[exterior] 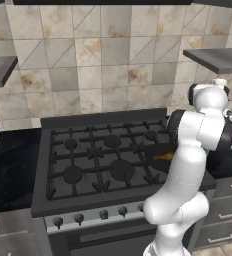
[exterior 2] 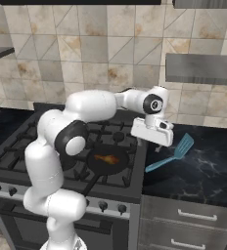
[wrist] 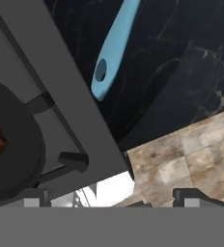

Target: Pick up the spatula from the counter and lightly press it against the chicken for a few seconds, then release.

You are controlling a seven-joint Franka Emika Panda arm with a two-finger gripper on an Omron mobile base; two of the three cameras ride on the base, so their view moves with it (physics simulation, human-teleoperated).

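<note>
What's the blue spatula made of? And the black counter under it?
The spatula looks like plastic or silicone: even light blue, smooth, matte. The counter looks like polished dark stone, maybe marble: pale veins, faint sheen.

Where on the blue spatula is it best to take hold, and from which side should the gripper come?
The spatula lies flat on the dark counter, right of the stove. Probably best: grip its slim handle midway, coming straight down with the gripper closing across its width. The blade is wide and flat, so harder to pinch.
</note>
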